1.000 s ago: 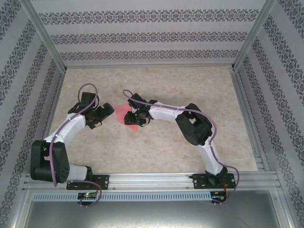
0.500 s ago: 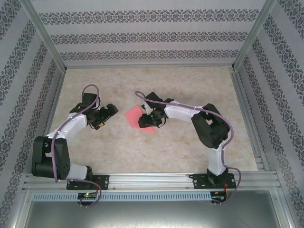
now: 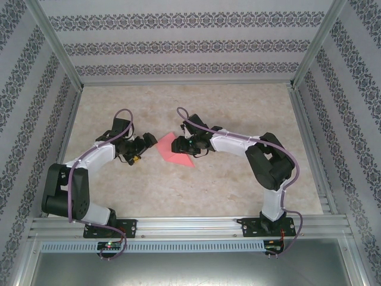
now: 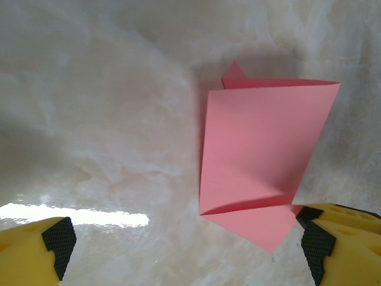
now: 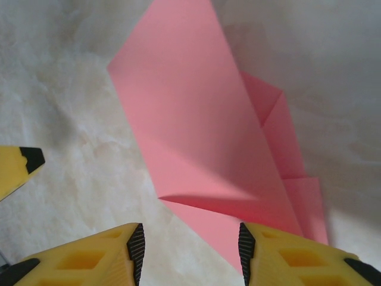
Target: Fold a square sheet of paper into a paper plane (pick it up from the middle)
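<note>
I see the salmon-pink sheet of paper (image 3: 171, 150) lying partly folded on the marbled table (image 3: 238, 107), about mid-table, between my two grippers. The left gripper (image 3: 145, 143) sits just left of the paper, its jaws spread wide. The right gripper (image 3: 180, 145) is over the paper's right part, jaws partly apart and pinching nothing. One of its fingers (image 5: 286, 262) may touch a corner of the paper; I cannot tell.

Thin salmon-pink folded sheet of paper (image 4: 262, 155): matt, smooth, sharply creased. Cream marble-patterned tabletop (image 4: 107, 131): smooth, glossy. Right hand (image 5: 187, 253): matt yellow plastic fingers (image 5: 297, 259), black ribbed pads (image 5: 136, 249).
</note>
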`<act>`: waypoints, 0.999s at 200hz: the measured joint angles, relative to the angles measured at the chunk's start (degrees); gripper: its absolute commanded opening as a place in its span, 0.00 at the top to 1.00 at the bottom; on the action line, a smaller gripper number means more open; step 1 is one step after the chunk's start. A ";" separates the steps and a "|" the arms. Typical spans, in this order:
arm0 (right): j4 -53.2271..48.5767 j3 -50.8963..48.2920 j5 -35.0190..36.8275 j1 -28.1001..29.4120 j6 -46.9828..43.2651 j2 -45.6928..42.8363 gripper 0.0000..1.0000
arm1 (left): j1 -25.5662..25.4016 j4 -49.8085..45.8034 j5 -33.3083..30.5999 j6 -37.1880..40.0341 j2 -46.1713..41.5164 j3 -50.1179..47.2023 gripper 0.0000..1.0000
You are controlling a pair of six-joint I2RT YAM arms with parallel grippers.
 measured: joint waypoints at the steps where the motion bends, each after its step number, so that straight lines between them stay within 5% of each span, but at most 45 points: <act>1: 0.02 0.00 0.02 0.00 0.02 0.04 0.53 | -0.02 0.02 0.02 -0.02 0.02 0.00 0.00; 89: 0.44 0.00 -1.77 -2.03 1.31 3.82 0.54 | -2.80 11.02 5.77 -9.42 2.78 -4.79 0.11; 150: 2.91 -0.79 -4.96 -3.82 3.30 4.57 0.55 | -5.27 18.05 8.94 -14.80 6.38 -5.51 0.33; 200: 8.61 -3.98 -10.19 -5.99 6.91 4.66 0.55 | -6.32 20.79 10.03 -16.39 8.31 -5.51 0.40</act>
